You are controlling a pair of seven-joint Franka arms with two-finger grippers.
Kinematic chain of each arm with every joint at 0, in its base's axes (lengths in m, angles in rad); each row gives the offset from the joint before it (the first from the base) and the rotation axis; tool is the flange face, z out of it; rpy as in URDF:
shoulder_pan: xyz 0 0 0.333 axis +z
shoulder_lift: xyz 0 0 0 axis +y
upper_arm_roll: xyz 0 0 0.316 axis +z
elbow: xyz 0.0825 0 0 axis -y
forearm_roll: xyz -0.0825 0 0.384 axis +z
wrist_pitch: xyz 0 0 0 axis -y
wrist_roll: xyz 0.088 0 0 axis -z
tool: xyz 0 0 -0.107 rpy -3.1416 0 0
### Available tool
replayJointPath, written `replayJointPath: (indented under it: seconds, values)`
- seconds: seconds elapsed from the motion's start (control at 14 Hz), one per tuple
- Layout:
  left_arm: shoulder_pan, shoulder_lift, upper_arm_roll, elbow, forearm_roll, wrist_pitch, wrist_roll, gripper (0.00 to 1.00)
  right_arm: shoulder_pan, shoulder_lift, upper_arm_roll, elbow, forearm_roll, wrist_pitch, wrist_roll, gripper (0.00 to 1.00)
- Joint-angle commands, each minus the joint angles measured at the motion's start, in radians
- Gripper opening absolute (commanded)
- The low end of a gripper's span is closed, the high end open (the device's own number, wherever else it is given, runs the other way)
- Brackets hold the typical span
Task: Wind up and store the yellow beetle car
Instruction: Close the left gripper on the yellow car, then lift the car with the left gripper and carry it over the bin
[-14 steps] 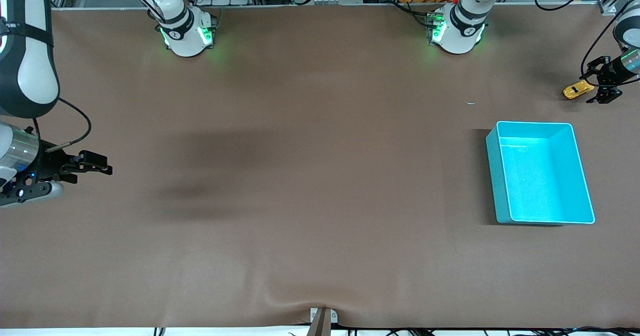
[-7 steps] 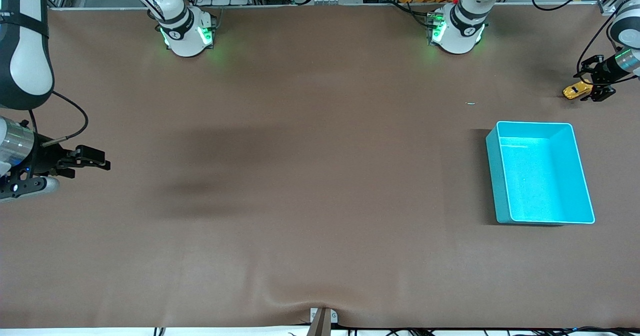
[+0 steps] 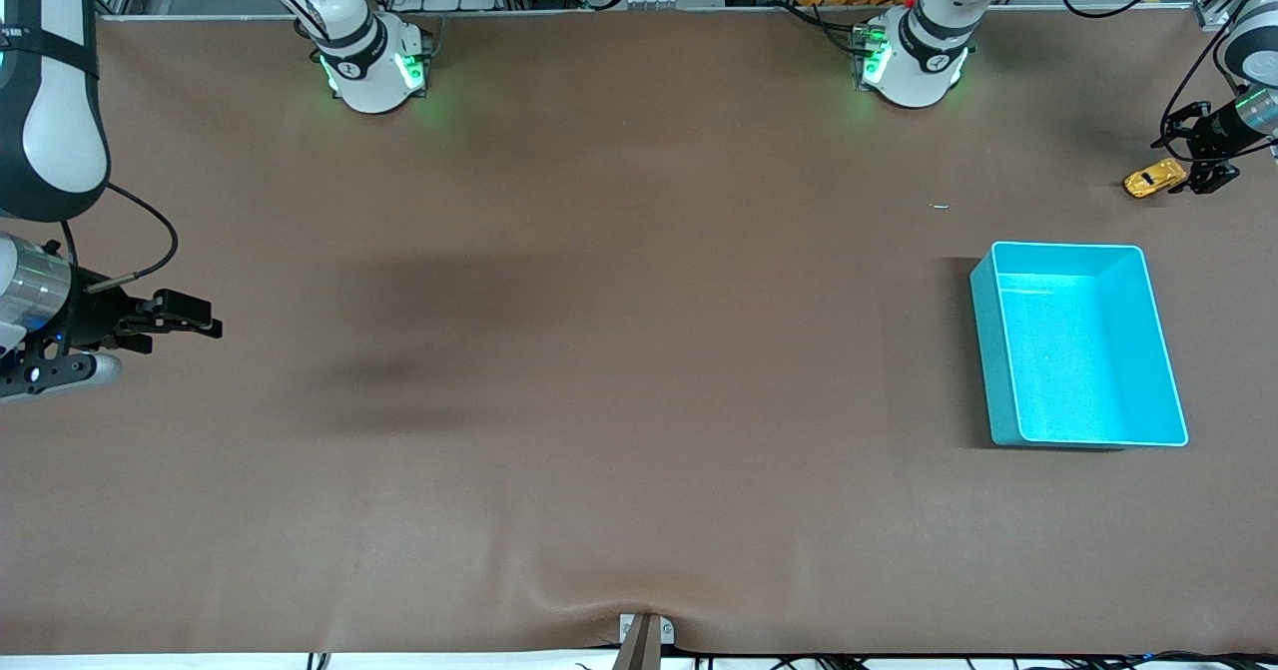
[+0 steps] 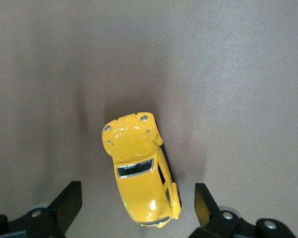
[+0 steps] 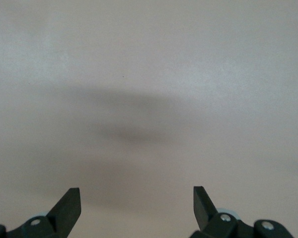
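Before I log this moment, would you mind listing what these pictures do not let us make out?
- Yellow beetle car: its underside is hidden by its own body in the left wrist view; too small for detail in the front view.
- Left hand: whether it touches the car is not clear in the front view; the left wrist view's edge crops its fingers.
- Right hand: the front view's edge cuts off its arm.
- Teal bin: the nearer wall's inner face is hidden.

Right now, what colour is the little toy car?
Yellow beetle car, with dark windows; the left wrist view shows it best.
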Motion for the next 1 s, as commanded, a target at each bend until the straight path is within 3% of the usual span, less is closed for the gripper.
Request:
replayJointPath:
  seconds: [0.0, 0.07, 0.21, 0.5, 0.93]
  values:
    - [0.008, 0.03, -0.009, 0.014, -0.009, 0.039, 0.007, 0.91, -0.006, -0.008, 0.003, -0.005, 0.014, -0.007, 0.012, 1.0]
    - [0.008, 0.032, -0.009, 0.013, -0.009, 0.045, 0.007, 0.44, -0.006, -0.008, 0.001, -0.006, 0.014, -0.007, 0.012, 1.0]
    - [0.008, 0.032, -0.009, 0.011, -0.009, 0.047, 0.007, 0.03, -0.005, -0.008, 0.001, -0.005, 0.014, -0.007, 0.012, 1.0]
    - [0.007, 0.012, -0.011, 0.011, -0.009, 0.045, 0.01, 0.0, -0.006, -0.008, 0.003, -0.005, 0.014, -0.009, 0.011, 1.0]
    - [0.007, -0.132, -0.02, 0.017, -0.003, -0.022, 0.177, 0.0, -0.008, -0.006, 0.001, -0.005, 0.014, -0.009, 0.008, 1.0]
